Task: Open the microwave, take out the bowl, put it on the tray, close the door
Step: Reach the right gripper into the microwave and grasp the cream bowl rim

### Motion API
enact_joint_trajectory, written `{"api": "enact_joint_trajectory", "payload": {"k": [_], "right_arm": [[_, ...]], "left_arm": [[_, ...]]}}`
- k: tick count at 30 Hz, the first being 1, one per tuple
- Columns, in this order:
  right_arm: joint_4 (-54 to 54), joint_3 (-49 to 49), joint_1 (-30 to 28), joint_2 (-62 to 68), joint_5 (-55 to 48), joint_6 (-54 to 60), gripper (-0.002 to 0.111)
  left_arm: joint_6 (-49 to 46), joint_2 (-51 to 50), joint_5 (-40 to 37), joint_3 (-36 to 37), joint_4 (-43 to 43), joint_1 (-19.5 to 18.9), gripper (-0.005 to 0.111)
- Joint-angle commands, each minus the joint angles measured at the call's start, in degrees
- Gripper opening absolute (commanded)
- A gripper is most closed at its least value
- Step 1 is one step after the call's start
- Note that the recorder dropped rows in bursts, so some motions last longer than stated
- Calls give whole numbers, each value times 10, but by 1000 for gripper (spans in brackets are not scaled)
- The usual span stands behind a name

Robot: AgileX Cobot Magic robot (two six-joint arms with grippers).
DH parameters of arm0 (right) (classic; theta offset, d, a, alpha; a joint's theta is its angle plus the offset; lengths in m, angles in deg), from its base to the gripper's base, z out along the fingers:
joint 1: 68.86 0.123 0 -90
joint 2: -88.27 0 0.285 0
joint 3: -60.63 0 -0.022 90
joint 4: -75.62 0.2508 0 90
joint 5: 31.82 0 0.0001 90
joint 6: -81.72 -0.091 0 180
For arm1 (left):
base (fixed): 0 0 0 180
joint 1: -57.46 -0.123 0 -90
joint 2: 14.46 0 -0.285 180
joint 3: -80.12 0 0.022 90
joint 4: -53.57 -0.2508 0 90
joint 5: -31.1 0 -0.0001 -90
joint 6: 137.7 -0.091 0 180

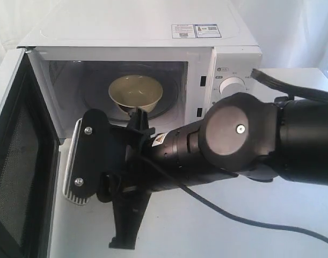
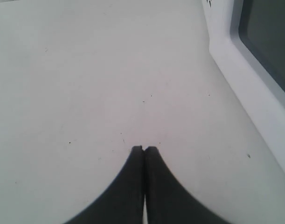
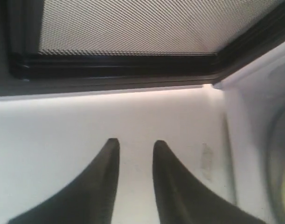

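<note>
Exterior view: the microwave (image 1: pixel 142 32) is seen on a white table (image 1: pixel 233 226), with its cavity laid bare.
Door: the door (image 1: pixel 16 161) is swung wide to the left, so that its inner side with the dark mesh window is shown.
Bowl: the cream bowl (image 1: pixel 136 92) is found upright inside the cavity, set on the clear glass turntable plate (image 1: pixel 172 102), toward the middle.
Obstruction: the right arm (image 1: pixel 244 140) is stretched across the front of the oven from the right; the lower part of the control panel and the lower front of the cavity are covered by it, and the bowl's near rim is partly cut off by black parts at the wrist.
Wrist fittings: a black plate with two screws and a ribbed silver piece (image 1: pixel 72 169) are carried at the arm's left end, just before the open cavity.
Right gripper: in the right wrist view the right gripper (image 3: pixel 135 142) is held with its two dark fingers apart, a narrow gap between them and nothing in it; it is pointed over the table toward the door's lower mesh edge, with the cavity's side beside it.
Left gripper: in the left wrist view the left gripper (image 2: pixel 143 148) is seen with its fingers pressed together, nothing between them, above bare table, beside a white panel with a dark window.
Other things: one round white knob (image 1: pixel 233 86) is left uncovered above the arm; stickers (image 1: pixel 196 30) are stuck on the oven's top; a black cable (image 1: pixel 233 214) is trailed over the table under the arm.
</note>
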Motion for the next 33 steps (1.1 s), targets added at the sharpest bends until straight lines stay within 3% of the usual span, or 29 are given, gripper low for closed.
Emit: {"api": "enact_joint_trajectory", "payload": {"k": [1,8,23,33], "right_arm": [[-106,-7,0,9,84,4,38],[-150,-25,-22,61,200,18,44],[-150,-128,-100,208,196,23,44],[-139,-140,-111,250,308,48,44]], "left_arm": [[-1,2,2,2,5,-2,0],[-1,2,2,2,5,-2,0],[-1,2,2,2,5,-2,0],[-1,2,2,2,5,-2,0]]}}
